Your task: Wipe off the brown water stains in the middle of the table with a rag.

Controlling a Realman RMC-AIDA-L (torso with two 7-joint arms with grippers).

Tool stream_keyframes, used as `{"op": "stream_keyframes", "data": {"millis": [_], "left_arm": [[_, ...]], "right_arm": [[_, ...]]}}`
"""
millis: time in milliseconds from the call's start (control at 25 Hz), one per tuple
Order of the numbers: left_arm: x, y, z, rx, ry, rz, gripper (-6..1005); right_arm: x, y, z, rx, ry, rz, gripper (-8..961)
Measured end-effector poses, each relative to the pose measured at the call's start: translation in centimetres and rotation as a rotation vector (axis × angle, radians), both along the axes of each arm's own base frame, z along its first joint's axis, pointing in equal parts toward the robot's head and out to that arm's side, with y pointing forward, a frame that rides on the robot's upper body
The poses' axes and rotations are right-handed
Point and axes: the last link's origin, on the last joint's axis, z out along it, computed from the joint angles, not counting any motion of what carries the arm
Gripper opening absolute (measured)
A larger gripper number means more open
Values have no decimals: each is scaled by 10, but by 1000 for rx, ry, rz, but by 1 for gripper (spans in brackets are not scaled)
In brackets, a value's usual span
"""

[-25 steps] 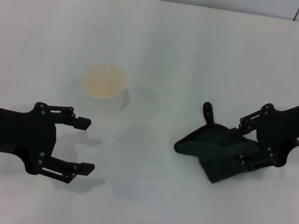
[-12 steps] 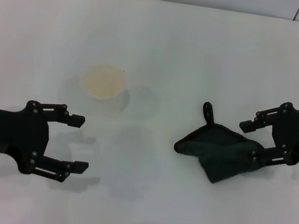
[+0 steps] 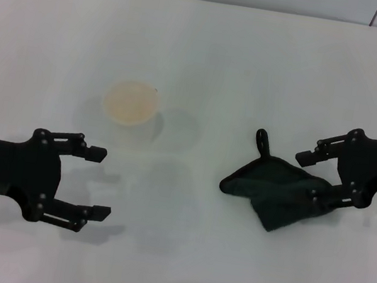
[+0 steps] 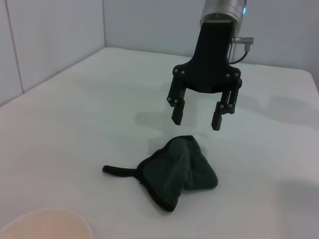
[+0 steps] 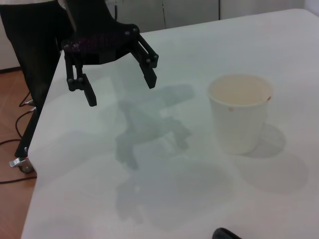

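Note:
The dark green-black rag [image 3: 274, 191] lies crumpled on the white table [image 3: 209, 58], right of the middle, with its loop pointing to the far side. It also shows in the left wrist view [image 4: 179, 172]. My right gripper [image 3: 308, 176] is open and empty, just above the rag's right side and apart from it; the left wrist view shows it too [image 4: 197, 121]. My left gripper [image 3: 96, 181] is open and empty over the table at the front left, and also shows in the right wrist view [image 5: 121, 89]. No brown water stain shows in any view.
A white paper cup [image 3: 131, 102] with a cream inside stands left of the middle, beyond my left gripper; it also shows in the right wrist view [image 5: 240, 114]. A tiled wall runs behind the table's far edge.
My right gripper has let go of the rag and drawn back to the right, above it. My left gripper has moved back a little to the left. The rag lies where it was.

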Motion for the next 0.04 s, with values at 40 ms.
{"op": "stream_keyframes", "data": {"millis": [40], "left_arm": [[0,0,0,1,-1,0,893]], "right_arm": [[0,0,0,0,0,0,603]]}}
